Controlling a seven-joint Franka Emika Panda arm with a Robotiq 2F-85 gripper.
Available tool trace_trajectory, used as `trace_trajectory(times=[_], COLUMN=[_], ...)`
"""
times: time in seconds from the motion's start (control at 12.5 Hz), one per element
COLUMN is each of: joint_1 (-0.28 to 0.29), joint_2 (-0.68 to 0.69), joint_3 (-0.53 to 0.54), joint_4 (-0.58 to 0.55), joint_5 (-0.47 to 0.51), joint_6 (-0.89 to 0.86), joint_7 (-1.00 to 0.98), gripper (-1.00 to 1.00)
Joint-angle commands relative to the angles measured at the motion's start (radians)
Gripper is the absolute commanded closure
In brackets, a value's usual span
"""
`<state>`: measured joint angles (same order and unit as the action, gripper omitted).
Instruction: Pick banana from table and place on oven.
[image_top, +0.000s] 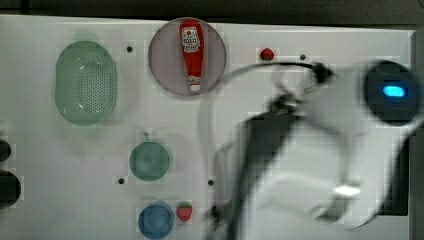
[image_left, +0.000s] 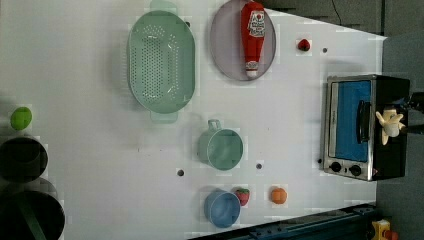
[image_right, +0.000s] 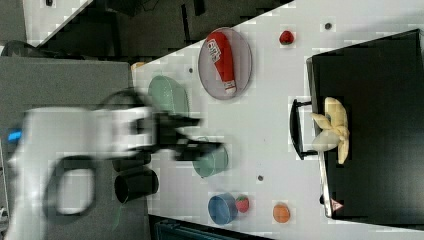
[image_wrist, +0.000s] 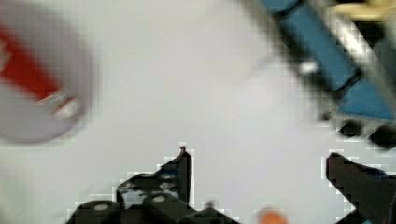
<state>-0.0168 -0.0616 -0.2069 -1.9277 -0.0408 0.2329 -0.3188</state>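
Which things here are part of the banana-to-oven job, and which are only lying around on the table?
Part of the job:
banana, lying on the oven's black top
oven
table
gripper, open and empty

Only lying around:
green colander
ketchup bottle on its plate
green cup
blue cup
two strawberries
orange fruit

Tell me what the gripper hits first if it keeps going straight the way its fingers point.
Most likely bare table. In the wrist view the open gripper has white tabletop ahead between its fingers, with the oven off to one side. Depth is unclear, so this is a judgement.
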Motion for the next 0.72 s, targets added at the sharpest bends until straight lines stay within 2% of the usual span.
trace_trajectory(times=[0.08, 0.24, 0.72], joint_1=[0.06, 0.06, 0.058], joint_2=[-0.152, -0.209, -0.244], joint_3=[0.114, 0.155, 0.154], joint_4=[0.026, 0.007, 0.007], joint_5=[0.032, 0.032, 0.032], joint_6=[-0.12, -0.177, -0.174], joint_7=[0.379, 0.493, 0.501], gripper=[-1.0, -1.0, -1.0])
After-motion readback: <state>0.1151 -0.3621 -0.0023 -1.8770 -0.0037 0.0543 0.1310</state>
